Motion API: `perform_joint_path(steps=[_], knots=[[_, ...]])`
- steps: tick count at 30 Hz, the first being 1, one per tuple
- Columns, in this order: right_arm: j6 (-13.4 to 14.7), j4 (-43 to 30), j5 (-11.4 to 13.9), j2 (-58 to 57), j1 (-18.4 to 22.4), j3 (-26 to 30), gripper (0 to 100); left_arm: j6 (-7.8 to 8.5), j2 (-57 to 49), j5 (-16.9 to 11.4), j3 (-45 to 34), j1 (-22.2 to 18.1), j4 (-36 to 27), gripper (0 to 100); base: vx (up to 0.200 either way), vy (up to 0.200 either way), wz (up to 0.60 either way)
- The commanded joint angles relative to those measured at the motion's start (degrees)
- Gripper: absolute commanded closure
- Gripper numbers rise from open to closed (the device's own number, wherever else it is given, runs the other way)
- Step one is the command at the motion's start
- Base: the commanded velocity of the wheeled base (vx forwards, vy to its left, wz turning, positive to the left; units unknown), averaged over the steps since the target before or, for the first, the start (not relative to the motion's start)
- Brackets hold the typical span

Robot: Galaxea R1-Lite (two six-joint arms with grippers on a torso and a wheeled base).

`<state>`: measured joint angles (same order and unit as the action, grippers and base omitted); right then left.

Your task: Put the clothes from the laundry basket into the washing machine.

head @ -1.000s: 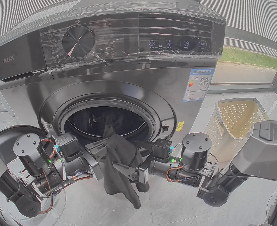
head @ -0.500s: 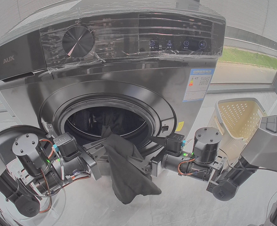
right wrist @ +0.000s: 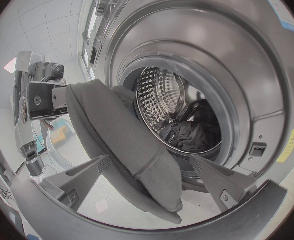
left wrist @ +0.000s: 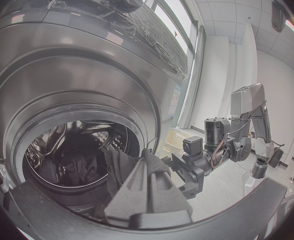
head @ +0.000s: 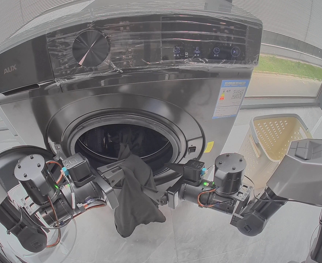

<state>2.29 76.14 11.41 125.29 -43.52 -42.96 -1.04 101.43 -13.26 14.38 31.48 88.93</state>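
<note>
A dark garment [head: 133,198] hangs from my left gripper in front of the washing machine's drum opening [head: 124,139], down toward the floor. My left gripper [head: 113,170] is shut on its upper fold just in front of the opening; the left wrist view shows the fingers [left wrist: 148,184] pressed together with cloth [left wrist: 120,164] at their tips. My right gripper [head: 152,194] is open lower on the garment's right side. In the right wrist view the garment [right wrist: 120,134] lies between its spread fingers. More dark clothes [right wrist: 193,134] lie inside the drum.
The cream laundry basket [head: 278,136] stands on the floor to the machine's right, its visible inside bare. The machine's round door [head: 7,157] is swung open at the left, behind my left arm. Pale tiled floor lies below the garment.
The right arm swung right, dragging the garment's lower end with it, then came back left. The garment now hangs straighter and bunched. The left gripper has kept its hold and place.
</note>
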Motion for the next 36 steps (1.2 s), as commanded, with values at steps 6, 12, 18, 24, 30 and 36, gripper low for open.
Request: perform_joint_path(steps=[6, 12, 18, 24, 30, 36], knots=[[-0.1, 0.3, 0.0, 2.5, -1.0, -1.6, 0, -0.02, 0.0, 0.0, 0.0, -0.2, 0.0, 100, 0.000, 0.000, 0.00], [0.0, 1.0, 0.0, 2.4, -1.0, -1.6, 100, 0.07, 0.0, -0.1, -0.1, 0.0, 0.0, 100, 0.000, 0.000, 0.00], [0.0, 1.1, 0.0, 1.7, -1.1, -1.0, 100, -0.02, 0.1, -0.1, -0.3, -0.5, 0.0, 100, 0.000, 0.000, 0.00], [0.1, 0.2, -0.1, -5.1, -1.1, 3.9, 100, -0.19, 0.7, -0.1, -0.6, -0.7, -0.1, 100, 0.000, 0.000, 0.00], [0.1, 0.1, -0.1, -9.9, -0.2, 6.4, 100, -0.11, 0.7, -0.2, -0.5, -0.5, -0.1, 0, 0.000, 0.000, 0.00], [0.0, 0.1, -0.1, -11.8, -0.2, 6.7, 100, -0.90, 1.5, -0.2, -2.0, -0.4, -0.1, 0, 0.000, 0.000, 0.00]])
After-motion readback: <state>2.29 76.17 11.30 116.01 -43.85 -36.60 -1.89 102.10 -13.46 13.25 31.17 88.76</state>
